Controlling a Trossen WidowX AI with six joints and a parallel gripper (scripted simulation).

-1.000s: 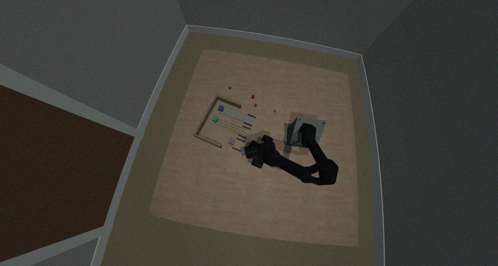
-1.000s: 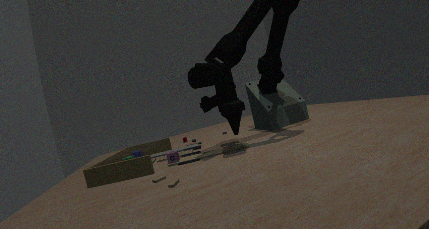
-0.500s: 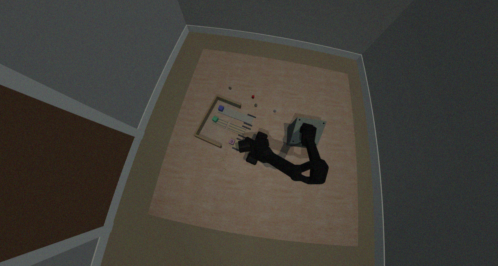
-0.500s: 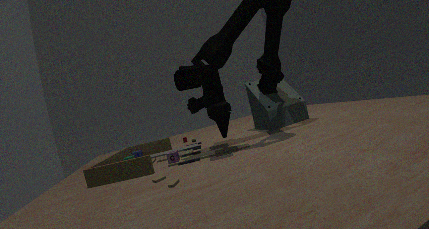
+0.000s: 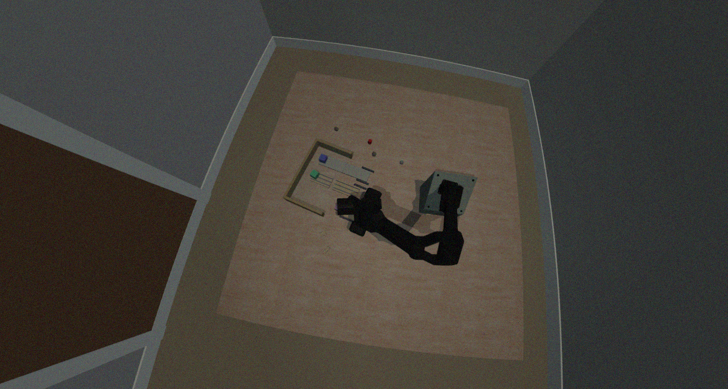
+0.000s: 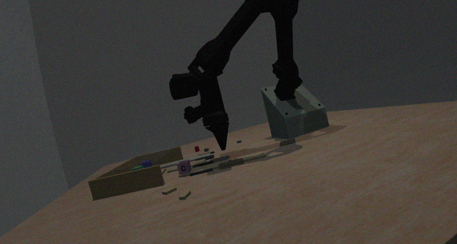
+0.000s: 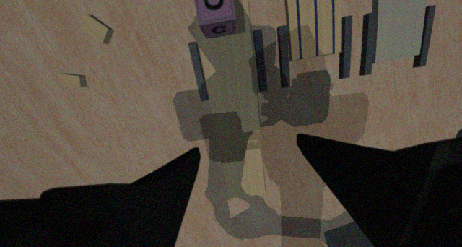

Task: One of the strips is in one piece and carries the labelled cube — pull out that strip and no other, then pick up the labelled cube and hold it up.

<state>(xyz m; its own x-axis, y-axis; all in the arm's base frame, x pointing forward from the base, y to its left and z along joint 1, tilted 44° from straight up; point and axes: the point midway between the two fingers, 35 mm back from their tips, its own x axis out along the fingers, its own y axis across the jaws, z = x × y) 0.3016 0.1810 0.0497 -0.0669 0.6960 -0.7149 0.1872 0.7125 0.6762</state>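
My gripper (image 6: 223,149) (image 7: 247,145) is open and empty, above the near part of a plain yellowish strip (image 7: 231,77). This strip lies between dark rails and has a narrow near end. It carries the purple cube (image 6: 183,167) (image 7: 214,9) labelled C; the arm mostly hides that cube in the top view. The visible part of this strip shows no gap. A blue-lined strip (image 5: 347,186) (image 7: 307,23) has a gap before its far piece, by the green cube (image 5: 314,174) (image 6: 137,168). A pale strip (image 5: 346,168) (image 7: 401,30) leads to the blue cube (image 5: 323,158) (image 6: 146,163).
A low three-sided wooden wall (image 5: 303,170) (image 6: 127,184) stands around the far strip ends. Two small angled pieces (image 6: 184,195) (image 7: 97,28) lie beside the labelled cube's lane. A small red object (image 5: 369,141) (image 6: 196,148) and several pebbles lie beyond the pale strip.
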